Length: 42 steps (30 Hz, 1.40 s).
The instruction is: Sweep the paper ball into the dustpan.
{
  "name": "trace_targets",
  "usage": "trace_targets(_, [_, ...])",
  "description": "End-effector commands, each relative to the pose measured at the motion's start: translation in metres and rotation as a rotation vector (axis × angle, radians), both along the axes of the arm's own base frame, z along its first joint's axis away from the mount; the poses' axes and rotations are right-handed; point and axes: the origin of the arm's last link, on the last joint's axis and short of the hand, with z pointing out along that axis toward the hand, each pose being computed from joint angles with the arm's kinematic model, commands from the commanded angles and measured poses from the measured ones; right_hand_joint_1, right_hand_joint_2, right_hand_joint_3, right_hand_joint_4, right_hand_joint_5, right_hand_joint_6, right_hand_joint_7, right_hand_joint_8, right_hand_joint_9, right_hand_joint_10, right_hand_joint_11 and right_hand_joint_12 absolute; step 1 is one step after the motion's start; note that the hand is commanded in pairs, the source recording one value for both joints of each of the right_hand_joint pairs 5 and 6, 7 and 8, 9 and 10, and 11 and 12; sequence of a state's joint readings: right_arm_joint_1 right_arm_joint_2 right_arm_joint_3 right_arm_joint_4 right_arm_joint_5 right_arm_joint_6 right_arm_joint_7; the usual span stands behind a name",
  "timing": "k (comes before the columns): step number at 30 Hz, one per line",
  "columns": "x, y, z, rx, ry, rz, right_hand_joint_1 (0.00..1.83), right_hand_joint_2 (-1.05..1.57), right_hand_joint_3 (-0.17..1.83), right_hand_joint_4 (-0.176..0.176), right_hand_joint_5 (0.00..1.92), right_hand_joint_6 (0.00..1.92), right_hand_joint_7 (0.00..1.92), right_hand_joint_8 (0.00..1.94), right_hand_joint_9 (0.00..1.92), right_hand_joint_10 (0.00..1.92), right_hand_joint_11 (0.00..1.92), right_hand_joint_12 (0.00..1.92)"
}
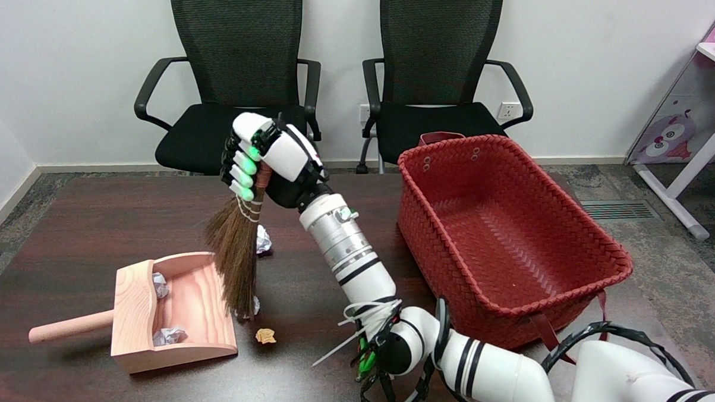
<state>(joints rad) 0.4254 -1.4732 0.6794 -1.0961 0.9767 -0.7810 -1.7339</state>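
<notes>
A wooden dustpan [181, 311] lies at the table's left with crumpled paper balls [169, 336] inside. The right hand [263, 156] grasps a small straw broom [235, 253], bristles at the pan's mouth; two paper balls sit behind the bristles, a tan scrap [265, 336] before the pan. A red woven basket [505, 242] stands at right.

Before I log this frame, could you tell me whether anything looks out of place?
Nothing damaged. Two paper balls already lie in the dustpan, but two white balls and a small tan scrap remain on the table.
</notes>
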Motion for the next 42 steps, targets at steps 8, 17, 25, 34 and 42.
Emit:
trace_targets(8, [0.054, -0.037, 0.018, 0.099, 0.505, 0.203, 0.73, 1.02, 1.46, 0.025, 1.92, 1.92, 1.92, 1.92, 1.92, 1.92, 1.92, 1.92])
trace_targets(17, [0.082, -0.060, 0.010, 0.097, 0.701, 0.295, 0.74, 1.06, 1.51, 0.026, 1.92, 1.92, 1.92, 1.92, 1.92, 1.92, 1.92, 1.92])
trace_targets(25, [0.090, -0.077, -0.004, 0.094, 0.823, 0.354, 0.76, 1.03, 1.54, 0.025, 1.92, 1.92, 1.92, 1.92, 1.92, 1.92, 1.92, 1.92])
trace_targets(34, [0.080, -0.097, -0.011, 0.084, 0.916, 0.352, 0.78, 0.77, 1.67, 0.020, 1.92, 1.92, 1.92, 1.92, 1.92, 1.92, 1.92, 1.92])
trace_targets(42, [0.061, -0.101, -0.021, 0.123, 1.037, 0.362, 0.77, 0.69, 1.62, 0.017, 1.92, 1.92, 1.92, 1.92, 1.92, 1.92, 1.92, 1.92])
